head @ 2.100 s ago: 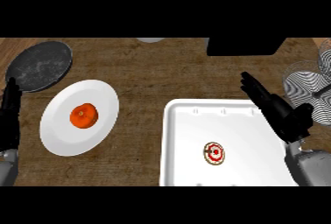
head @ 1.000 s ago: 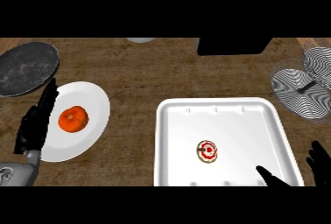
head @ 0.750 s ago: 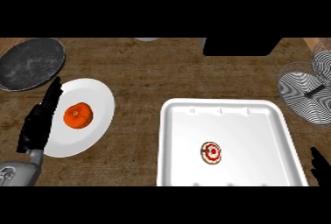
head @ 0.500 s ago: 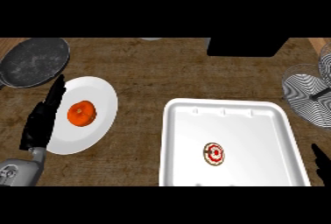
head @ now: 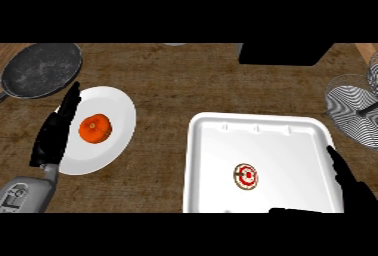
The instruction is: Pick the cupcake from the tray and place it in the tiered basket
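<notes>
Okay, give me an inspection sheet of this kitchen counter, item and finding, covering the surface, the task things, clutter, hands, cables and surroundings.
Surface: brown wood-grain counter.
Task things: cupcake sits on the white tray, toward its lower middle, untouched. Tiered basket, a striped wire shape, at the right edge, cut off by the frame.
Clutter: white plate with an orange fruit on it; dark pan at upper left.
Hands: left hand open, fingers straight, over the plate's left rim. Right hand open at the tray's lower right corner, holding nothing.
Cables: nothing seen.
Surroundings: black box-like object at the top; a pale rim at the top edge, unclear.
</notes>
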`<state>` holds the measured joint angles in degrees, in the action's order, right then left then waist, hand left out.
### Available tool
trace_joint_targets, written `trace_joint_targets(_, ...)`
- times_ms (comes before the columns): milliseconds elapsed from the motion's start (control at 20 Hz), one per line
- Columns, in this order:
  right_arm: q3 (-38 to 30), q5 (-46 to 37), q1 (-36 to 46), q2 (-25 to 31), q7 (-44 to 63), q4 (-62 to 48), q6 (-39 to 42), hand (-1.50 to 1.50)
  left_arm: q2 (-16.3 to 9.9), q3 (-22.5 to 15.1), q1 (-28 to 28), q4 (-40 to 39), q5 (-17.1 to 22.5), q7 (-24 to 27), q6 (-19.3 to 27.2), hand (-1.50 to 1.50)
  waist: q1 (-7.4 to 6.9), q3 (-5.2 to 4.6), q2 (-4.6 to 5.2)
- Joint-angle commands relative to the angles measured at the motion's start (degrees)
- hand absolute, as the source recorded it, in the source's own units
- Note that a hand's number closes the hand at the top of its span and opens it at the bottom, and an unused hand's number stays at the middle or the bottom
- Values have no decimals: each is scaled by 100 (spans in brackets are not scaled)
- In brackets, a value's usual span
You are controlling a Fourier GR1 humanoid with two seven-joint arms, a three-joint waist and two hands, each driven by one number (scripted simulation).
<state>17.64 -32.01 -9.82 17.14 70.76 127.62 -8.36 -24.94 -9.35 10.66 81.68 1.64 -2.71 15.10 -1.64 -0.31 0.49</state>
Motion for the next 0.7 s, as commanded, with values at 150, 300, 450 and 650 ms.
trace_joint_targets(150, 60, -295, 528, -663, 1445, -588, 743, -150, 55, 37, -180, -9, -75, 128, 51, 0, 17, 0, -15)
trace_joint_targets(300, 202, -584, 462, -997, 1446, -669, 888, -150, 85, 37, -210, -11, -106, 160, 44, 0, 73, 5, -39)
trace_joint_targets(450, 125, -613, 409, -1116, 1446, -632, 1143, -150, 49, 146, -97, -61, -97, 26, 30, 0, 138, 15, -41)
trace_joint_targets(650, 395, -1337, 460, -1669, 1446, -822, 1417, -150, -54, 174, -392, 195, -104, 86, -25, 0, 82, 9, -62)
